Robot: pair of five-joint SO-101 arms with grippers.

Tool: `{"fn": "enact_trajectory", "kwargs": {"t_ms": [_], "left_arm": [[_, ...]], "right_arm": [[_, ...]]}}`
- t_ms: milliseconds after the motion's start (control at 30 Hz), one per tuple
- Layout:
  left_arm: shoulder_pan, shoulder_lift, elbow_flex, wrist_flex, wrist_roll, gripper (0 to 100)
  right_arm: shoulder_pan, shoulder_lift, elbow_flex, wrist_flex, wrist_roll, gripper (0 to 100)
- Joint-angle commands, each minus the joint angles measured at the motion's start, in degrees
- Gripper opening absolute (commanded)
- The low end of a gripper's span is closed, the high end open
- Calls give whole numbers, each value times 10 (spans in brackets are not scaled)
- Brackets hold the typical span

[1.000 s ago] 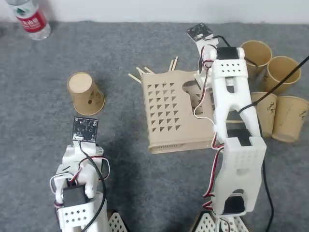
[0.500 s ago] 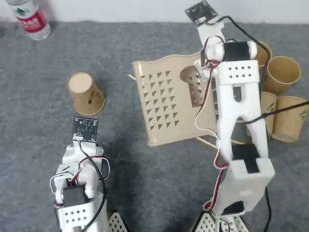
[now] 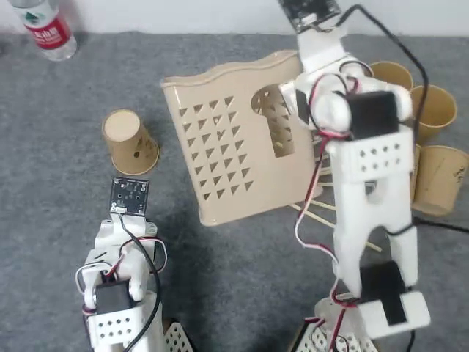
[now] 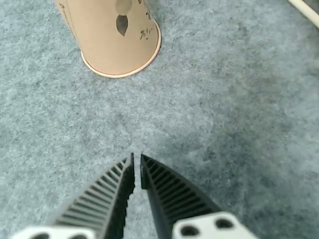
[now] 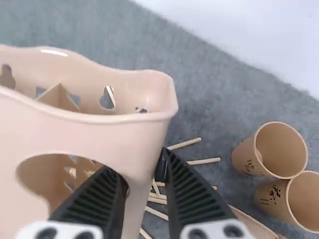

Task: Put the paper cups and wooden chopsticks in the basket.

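The basket (image 3: 227, 139) hangs tilted in the right gripper (image 5: 139, 167). Its perforated long side faces up and its wavy rim and mouth point toward the far wall. I cannot tell whether its lower edge touches the mat (image 3: 66, 213). The right gripper's jaws pinch the short end wall beside the handle hole, one finger on each face.

Chopsticks (image 3: 344, 220) lie scattered on the mat below and beside the basket, mostly running crosswise to it. Just to the right stand several cups (image 3: 436, 103), clustered with their open mouths showing. One more cup (image 3: 130, 141) stands mouth down, well apart to the left. The cups carry dark brush-like marks, too small to read.

The left gripper (image 4: 137, 162) hovers near that lone cup, its jaws closed to a thin slit and holding nothing.

A bottle (image 3: 45, 26) with a red label stands at the far left corner.
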Motion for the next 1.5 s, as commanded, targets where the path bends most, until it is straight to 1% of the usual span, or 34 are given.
{"fn": "enact_trajectory", "kwargs": {"t_ms": [0,233,533,667,867,967,1067,1133,1367,1467], "left_arm": [[-3,-5,-2,-13,-6,22],[-3,-5,-2,-13,-6,22],[-3,-5,-2,-13,-6,22],[-3,-5,-2,-13,-6,22],[-3,-5,-2,-13,-6,22],[-3,-5,-2,-13,-6,22],[-3,-4,-2,-13,-6,22],[-3,-4,-2,-13,-6,21],[-3,-4,-2,-12,-6,21],[-3,-4,-2,-12,-6,21]], "right_arm": [[-4,-58,-24,0,-40,7],[-4,-104,-24,9,-95,7],[-4,-116,-24,53,-97,7],[-6,-145,-24,58,-98,7],[-46,-218,-23,93,-98,7],[-50,-243,-9,93,-98,7],[-50,-272,63,80,-98,7],[-50,-305,137,46,-98,7],[-50,-514,440,-144,-95,7],[-49,-588,550,-207,-95,6]]}}
